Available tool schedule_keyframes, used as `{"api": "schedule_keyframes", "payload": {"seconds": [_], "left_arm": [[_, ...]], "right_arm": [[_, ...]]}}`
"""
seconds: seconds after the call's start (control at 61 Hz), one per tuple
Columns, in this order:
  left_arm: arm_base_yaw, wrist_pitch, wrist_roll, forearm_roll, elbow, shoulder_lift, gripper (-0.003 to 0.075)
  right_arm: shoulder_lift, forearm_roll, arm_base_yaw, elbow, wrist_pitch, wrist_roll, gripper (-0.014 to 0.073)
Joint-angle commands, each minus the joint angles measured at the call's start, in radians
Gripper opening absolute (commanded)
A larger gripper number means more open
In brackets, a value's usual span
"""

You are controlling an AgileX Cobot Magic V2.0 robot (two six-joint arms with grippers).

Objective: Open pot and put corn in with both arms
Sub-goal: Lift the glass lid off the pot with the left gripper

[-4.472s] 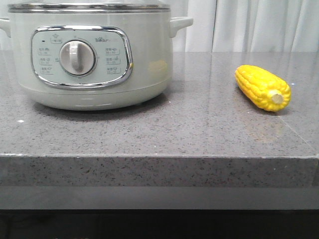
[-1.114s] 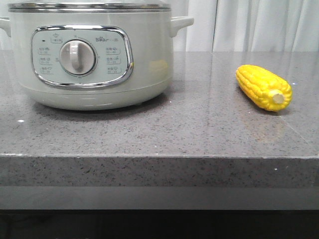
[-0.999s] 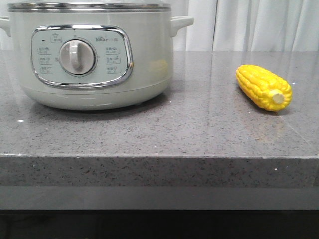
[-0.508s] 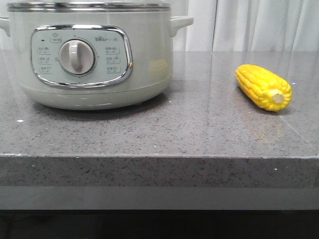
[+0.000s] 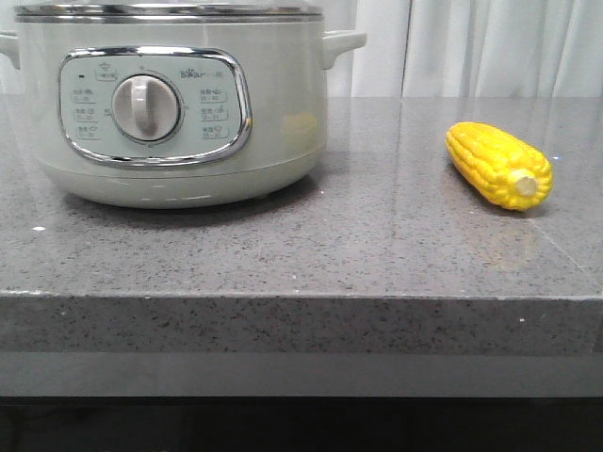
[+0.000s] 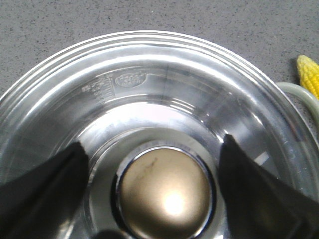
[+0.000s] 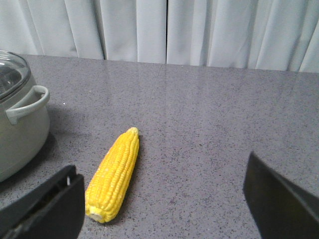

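Grey-green and round, the pot point(image 5: 170, 104) stands at the left of the front view, toward ten o'clock on the counter point(image 5: 358, 245). Its chrome-framed panel with the dial point(image 5: 146, 108) faces the camera, and one small side handle point(image 5: 341, 42) sticks out at its right. The glass lid point(image 6: 149, 99) with steel rim sits on the pot. In the left wrist view the left gripper point(image 6: 162, 199) hangs directly above the lid; its two dark fingers point(image 6: 42, 184) stand wide apart, one on each side of the round metal knob point(image 6: 164, 191), and they do not touch it.

To the right, at about three o'clock on the counter and well apart from the pot, lies the corn point(image 5: 497, 165). It lies flat, with its long axis running diagonally: the pale cut end points to the front edge and a little to the right, and the tapered tip points back and left, toward the curtain. In the right wrist view the right gripper point(image 7: 164, 209) is above the counter near the corn, its jaws spread wide, with the cob just beside the one finger point(image 7: 50, 204).

Speckled grey stone makes the counter, polished enough to give a faint yellow reflection. Behind it hangs a pale pleated curtain point(image 5: 490, 47).
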Motion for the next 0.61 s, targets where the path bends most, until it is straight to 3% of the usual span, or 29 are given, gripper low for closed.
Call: {"api": "schedule_keyframes", "payload": {"seconds": [0.0, 0.278, 0.59], "left_arm": [[-0.007, -0.039, 0.000, -0.006, -0.035, -0.049, 0.0408], [-0.007, -0.039, 0.000, -0.004, -0.038, -0.050, 0.0277], [-0.007, -0.036, 0.000, -0.004, -0.103, -0.072, 0.0260]], "right_arm": [[0.011, -0.008, -0.006, -0.032, -0.075, -0.004, 0.0655], [0.011, -0.008, -0.006, -0.032, -0.074, -0.004, 0.0655], [0.011, -0.008, -0.006, -0.032, -0.074, -0.004, 0.0655]]}}
